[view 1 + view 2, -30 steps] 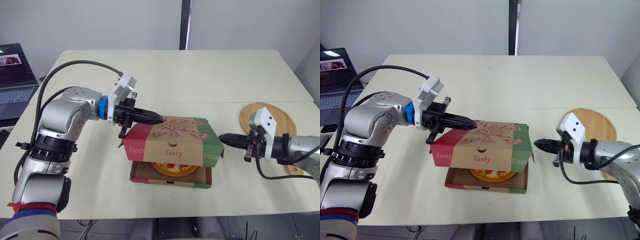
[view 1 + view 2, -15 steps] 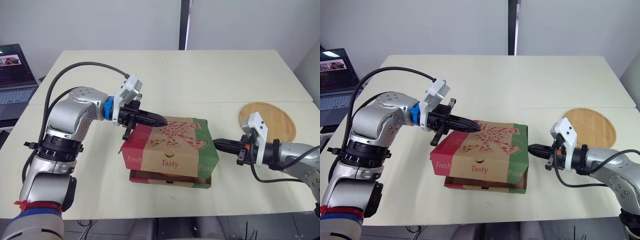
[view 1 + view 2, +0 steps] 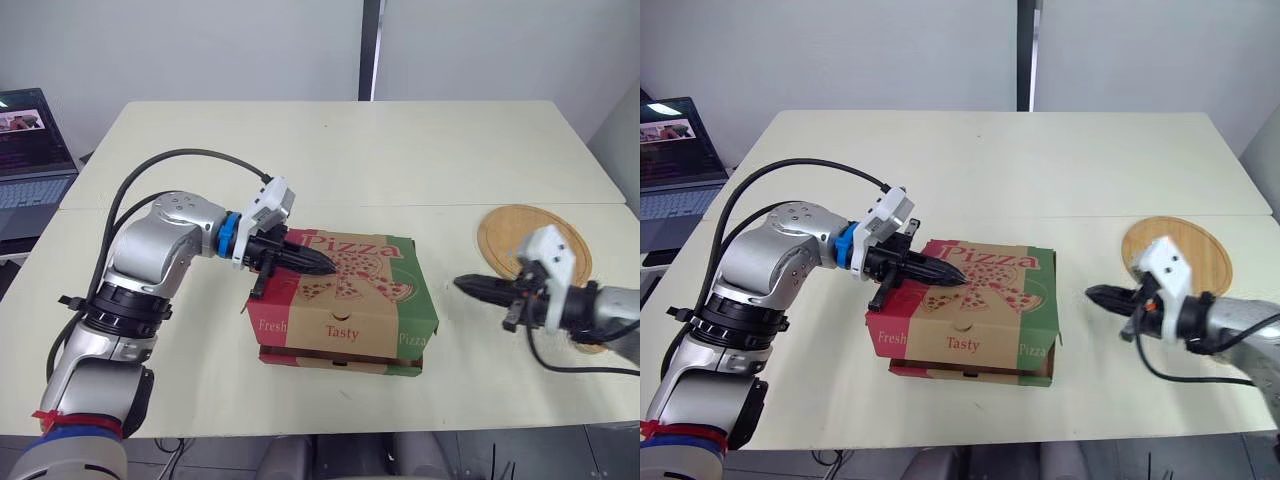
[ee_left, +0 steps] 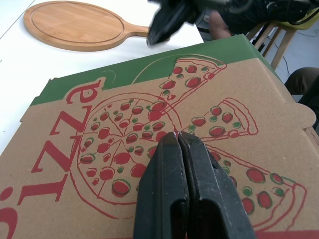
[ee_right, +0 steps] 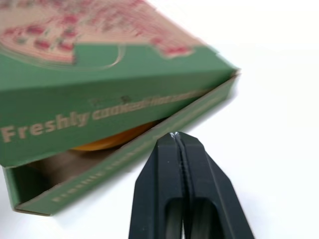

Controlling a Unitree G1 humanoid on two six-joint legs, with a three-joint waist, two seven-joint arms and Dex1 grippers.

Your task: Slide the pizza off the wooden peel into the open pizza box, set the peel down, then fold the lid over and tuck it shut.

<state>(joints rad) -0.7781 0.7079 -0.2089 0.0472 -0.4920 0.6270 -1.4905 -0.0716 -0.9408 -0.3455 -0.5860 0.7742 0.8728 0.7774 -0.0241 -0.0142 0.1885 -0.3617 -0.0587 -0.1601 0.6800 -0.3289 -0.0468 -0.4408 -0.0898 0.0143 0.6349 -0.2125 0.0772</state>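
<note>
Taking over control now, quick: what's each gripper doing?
Left gripper: shut, empty, tips on the pizza box lid.
Right gripper: shut, holding nothing.

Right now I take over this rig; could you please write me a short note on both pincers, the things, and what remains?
Left pincer: shut, empty, tips lying on top of the lid of the pizza box.
Right pincer: shut, empty, beside the box's right side, not touching.
Pizza: inside the box, seen through the side gap.
Peel: flat on the table, to the right.
Done: pizza in, peel down, lid folded over.
Left: the lid gapes at the right side; tuck it shut.
</note>
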